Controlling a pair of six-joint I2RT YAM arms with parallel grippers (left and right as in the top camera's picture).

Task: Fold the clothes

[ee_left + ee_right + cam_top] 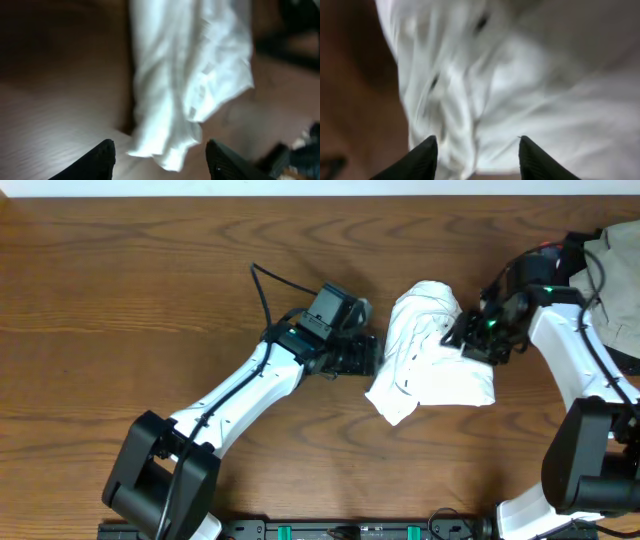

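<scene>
The clothes lie as a small, rumpled white bundle on the wooden table, right of centre. My left gripper is at the bundle's left edge. In the left wrist view this gripper is open, and a loose corner of the clothes lies between the spread fingers without being pinched. My right gripper sits over the bundle's upper right side. In the right wrist view that gripper is open too, its fingertips just above the white clothes, which fill most of the frame.
A beige cloth lies at the far right edge behind the right arm. The arms' black base runs along the table's front edge. Bare wood table stretches to the left and the back.
</scene>
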